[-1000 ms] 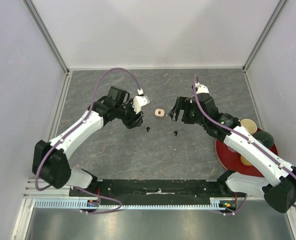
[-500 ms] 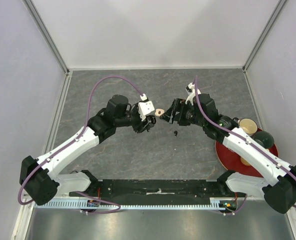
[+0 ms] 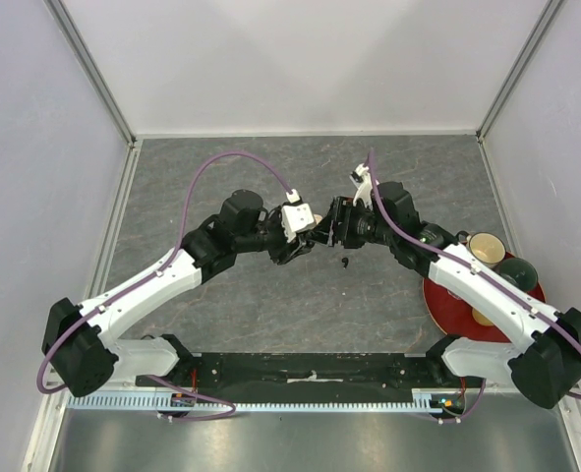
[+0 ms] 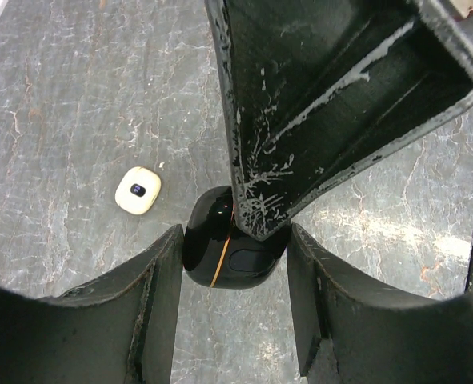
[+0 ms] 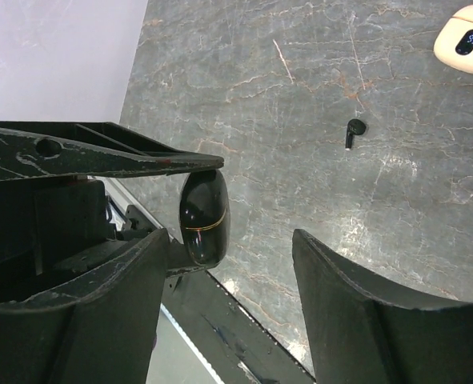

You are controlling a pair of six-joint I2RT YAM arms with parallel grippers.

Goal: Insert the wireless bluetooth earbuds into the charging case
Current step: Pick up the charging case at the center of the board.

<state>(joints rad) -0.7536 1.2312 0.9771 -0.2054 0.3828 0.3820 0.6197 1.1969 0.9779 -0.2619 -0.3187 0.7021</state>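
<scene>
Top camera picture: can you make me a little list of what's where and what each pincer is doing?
left pincer: shut around the black charging case
right pincer: open, one finger against that case
cream charging case: lying on the table, away from both pincers
black earbud: loose on the table
red plate: by the right arm, holding cups

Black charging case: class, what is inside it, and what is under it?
The black charging case, in the left claw, is shut, so its inside is hidden. Grey table shows around it; the spot directly under it is covered.
</scene>
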